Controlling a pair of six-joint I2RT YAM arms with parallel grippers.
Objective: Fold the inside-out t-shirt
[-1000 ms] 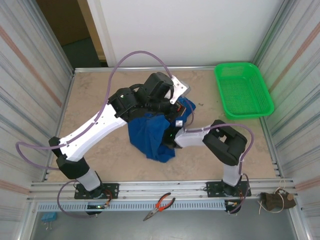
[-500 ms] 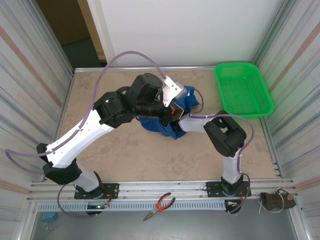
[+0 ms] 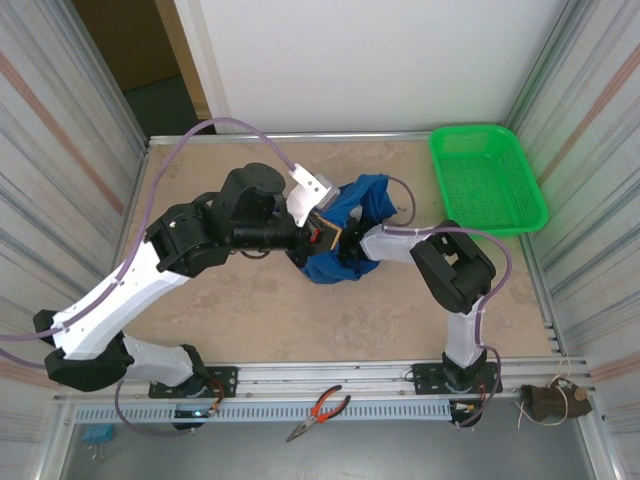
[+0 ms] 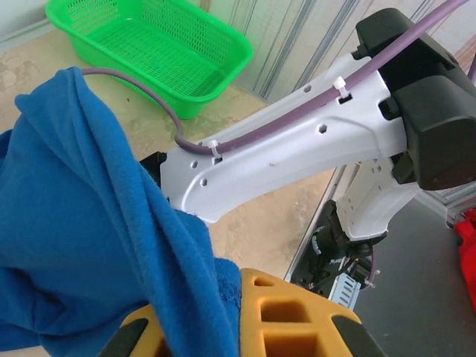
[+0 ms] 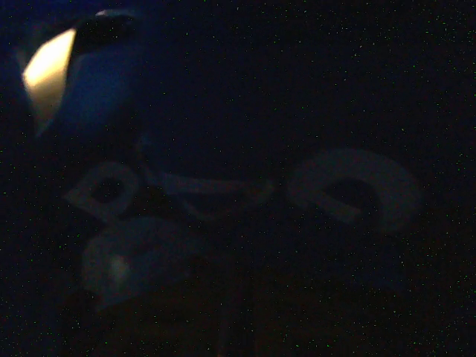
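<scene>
The inside-out t-shirt [image 3: 357,196] is a bunched royal-blue heap at mid-table, between the two arms. My left gripper [image 3: 322,232] is shut on a fold of it; in the left wrist view the blue cloth [image 4: 82,223] runs down between the yellow fingers [image 4: 297,316] of that gripper [image 4: 216,335]. My right gripper [image 3: 346,252] is pushed into the heap from the right and cloth covers it. The right wrist view is almost black, with dark blue cloth [image 5: 97,82] and faint pale print marks [image 5: 349,190] against the lens. Its jaws cannot be made out.
A green mesh basket [image 3: 487,178] stands at the back right corner, also in the left wrist view [image 4: 149,44]. The right arm's white forearm [image 4: 297,141] crosses close behind the cloth. Red-handled pliers [image 3: 318,410] lie on the front rail. Corrugated walls enclose both sides.
The hanging shirt has gone from the near middle to a tighter bunch farther back. The left arm's elbow swung left, and the right forearm moved back, away from the front.
</scene>
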